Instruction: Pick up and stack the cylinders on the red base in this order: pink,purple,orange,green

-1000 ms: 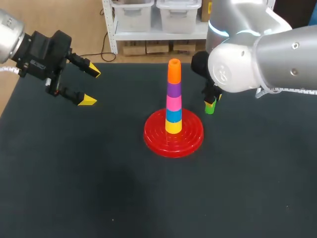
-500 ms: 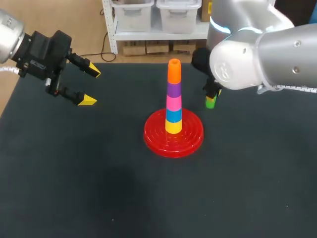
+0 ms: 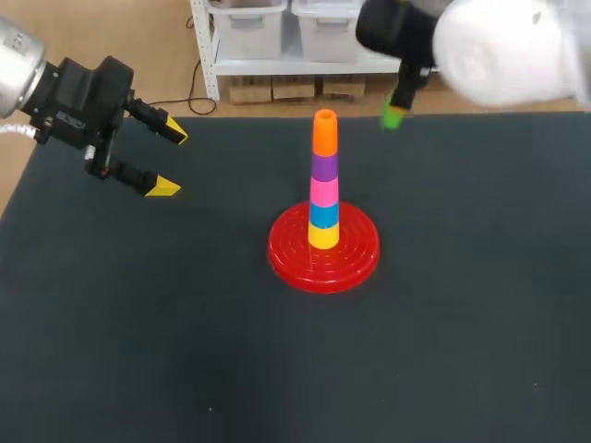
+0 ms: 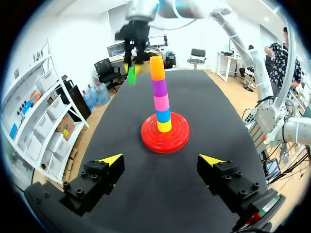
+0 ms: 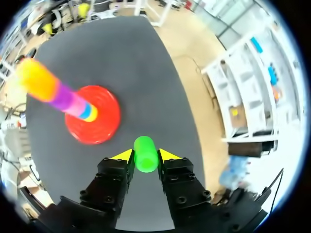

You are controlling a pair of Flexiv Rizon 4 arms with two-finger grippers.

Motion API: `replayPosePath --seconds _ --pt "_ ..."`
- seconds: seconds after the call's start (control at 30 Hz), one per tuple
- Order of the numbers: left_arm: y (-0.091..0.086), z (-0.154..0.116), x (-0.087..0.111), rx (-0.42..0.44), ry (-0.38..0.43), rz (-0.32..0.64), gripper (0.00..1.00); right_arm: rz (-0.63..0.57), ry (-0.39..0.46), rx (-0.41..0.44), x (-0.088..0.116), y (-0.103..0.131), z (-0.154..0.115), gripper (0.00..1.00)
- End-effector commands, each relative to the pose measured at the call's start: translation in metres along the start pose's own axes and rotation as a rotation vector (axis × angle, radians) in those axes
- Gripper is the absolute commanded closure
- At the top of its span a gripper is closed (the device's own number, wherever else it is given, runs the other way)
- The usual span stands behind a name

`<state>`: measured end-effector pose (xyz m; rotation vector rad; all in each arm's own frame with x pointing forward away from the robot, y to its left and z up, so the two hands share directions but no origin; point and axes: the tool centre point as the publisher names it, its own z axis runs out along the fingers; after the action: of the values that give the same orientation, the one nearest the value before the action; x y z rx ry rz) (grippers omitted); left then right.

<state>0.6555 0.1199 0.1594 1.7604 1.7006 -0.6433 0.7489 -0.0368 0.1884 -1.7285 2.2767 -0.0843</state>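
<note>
While the green cylinder point(image 5: 145, 151) is held in the air, the last stacking step is in hand.
The right fingers point(image 5: 121, 156) pinch it from two sides, raised above the bench point(image 3: 462, 351), near the orange cylinder point(image 3: 324, 132) but not over it. Orange sits on purple point(image 3: 323, 166) and pink point(image 3: 323, 191) over the red base point(image 3: 286, 254). I judge the next move must bring green straight above the orange top, then lower it and let go. The left fingers point(image 3: 162, 187) are spread wide and hold nothing, well apart.
</note>
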Motion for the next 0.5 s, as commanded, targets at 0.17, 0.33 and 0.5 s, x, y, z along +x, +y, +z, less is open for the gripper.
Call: replayPosePath --seconds 0.17,0.33,0.5 --pt "0.001 0.0 0.001 0.001 -0.002 0.002 0.0 -0.126 -0.067 0.061 -0.018 0.015 -0.114 1.0" --pt "0.001 0.0 0.001 0.001 -0.002 0.002 0.0 -0.243 -0.055 0.072 -0.034 0.028 -0.141 1.0" --pt "0.001 0.0 0.001 0.001 -0.002 0.002 0.0 -0.325 -0.062 0.055 -0.045 0.05 -0.15 1.0"
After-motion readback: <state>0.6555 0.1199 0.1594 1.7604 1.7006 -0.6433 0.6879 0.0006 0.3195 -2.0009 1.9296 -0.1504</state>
